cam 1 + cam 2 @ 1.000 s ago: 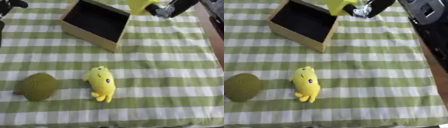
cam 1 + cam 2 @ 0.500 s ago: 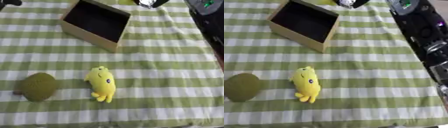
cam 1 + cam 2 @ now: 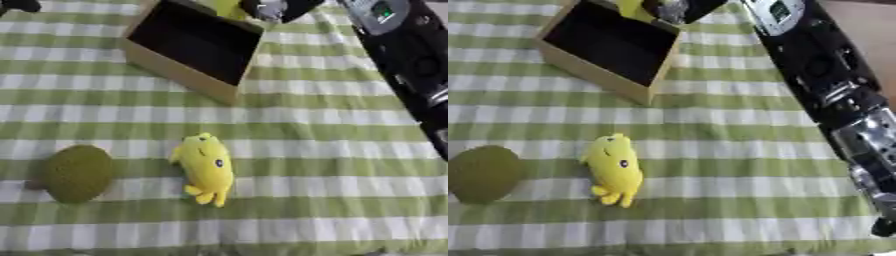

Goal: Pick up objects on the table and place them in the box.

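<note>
A cloth of green and white stripes crossed into a check covers the tabletop [image 3: 306, 130]. The tan cardboard box [image 3: 179, 76] is black inside. The soft yellow plush toy [image 3: 207, 168] has a small dark eye. The round, dull olive-green object [image 3: 77, 173] is covered in small bumps. The right robot hand [image 3: 677, 7] is black with silver parts, against a bright yellow item [image 3: 633, 8]; its arm [image 3: 833, 95] is black and silver too.
</note>
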